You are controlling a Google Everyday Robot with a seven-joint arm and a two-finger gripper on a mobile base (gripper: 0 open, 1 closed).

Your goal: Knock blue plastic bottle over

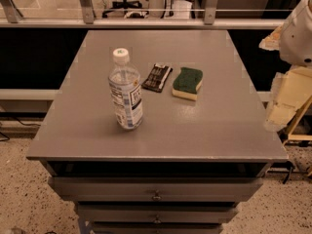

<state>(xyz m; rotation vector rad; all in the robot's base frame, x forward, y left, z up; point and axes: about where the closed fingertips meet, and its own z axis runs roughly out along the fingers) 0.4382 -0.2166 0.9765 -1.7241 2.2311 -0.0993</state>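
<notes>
The blue plastic bottle (pixel 126 90) stands upright on the grey table (pixel 195 130), left of centre. It is clear plastic with a white screw cap and a white-and-blue label. My gripper (pixel 282 100) hangs at the right edge of the view, beyond the table's right side, below the white arm housing (pixel 297 30). It is far to the right of the bottle and touches nothing on the table.
A green-and-yellow sponge (pixel 187 83) and a dark snack packet (pixel 157 77) lie behind and to the right of the bottle. The table has drawers (pixel 156 195) in its front. A rail and a glass wall run behind the table.
</notes>
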